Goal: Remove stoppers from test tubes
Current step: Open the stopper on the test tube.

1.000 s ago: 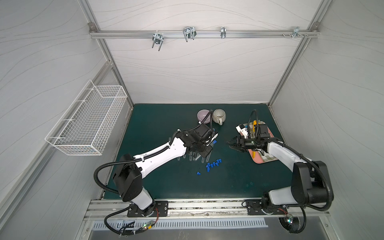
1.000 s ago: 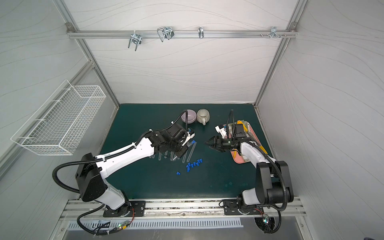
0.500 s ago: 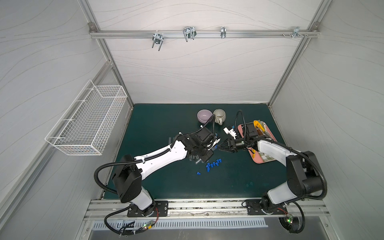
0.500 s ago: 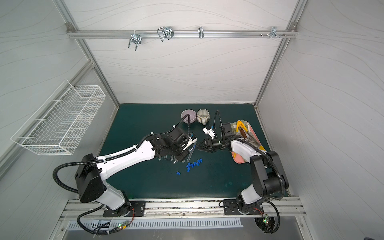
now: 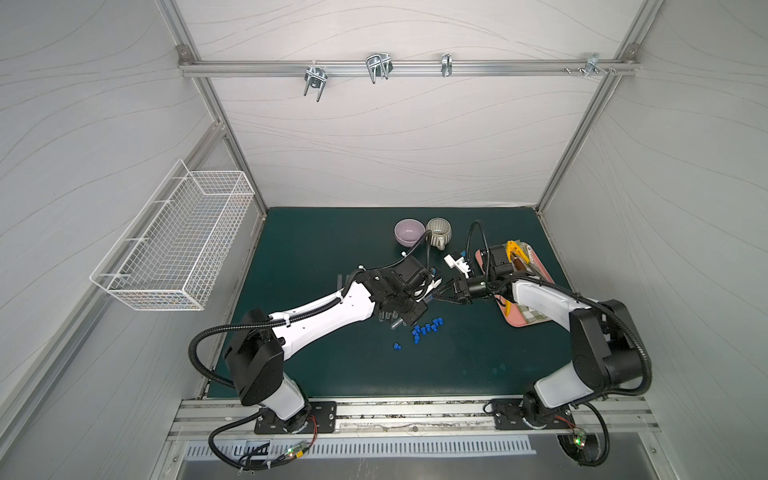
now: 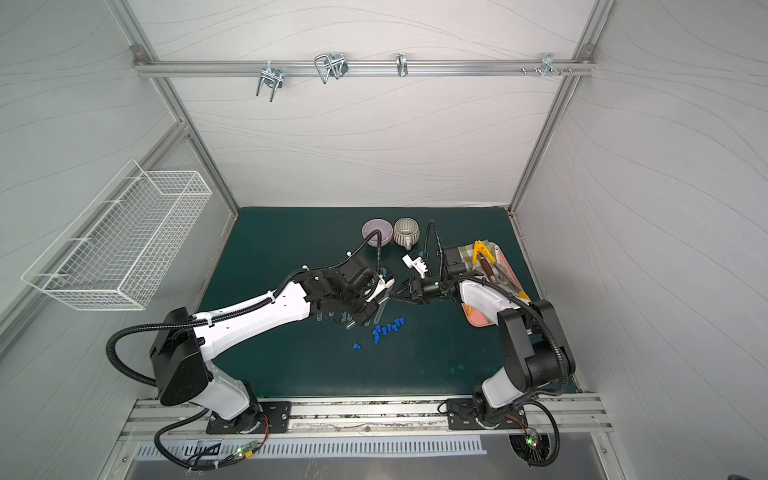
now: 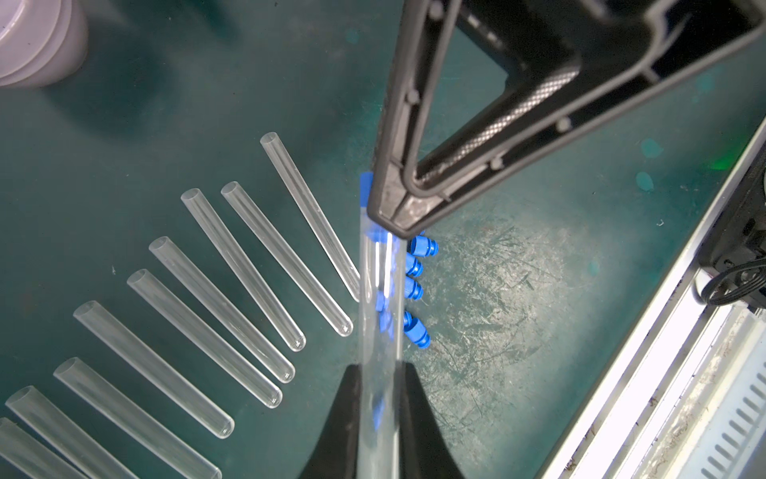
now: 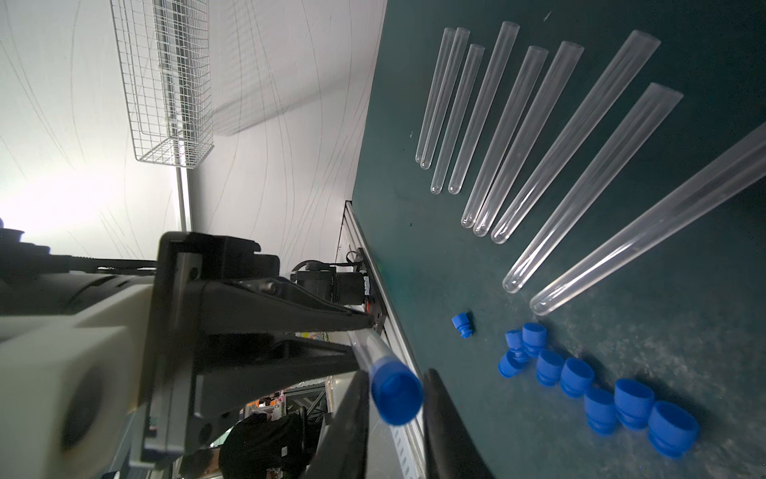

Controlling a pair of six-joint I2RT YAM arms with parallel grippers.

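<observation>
My left gripper is shut on a clear test tube, held above the green mat. A blue stopper plugs the tube's far end. My right gripper has come in from the right and is shut on that stopper, a finger against each side. In both top views the two grippers meet tip to tip at mid-mat, left gripper, right gripper. Several empty test tubes lie fanned out on the mat. Several loose stoppers lie beside them.
A purple bowl and a striped mug stand at the back of the mat. A pink tray with yellow-handled tools lies under the right arm. A wire basket hangs on the left wall.
The right arm has swung left from the tray to the left gripper, and its jaws have closed in on the stopper. The left arm has held the tube nearly still.
</observation>
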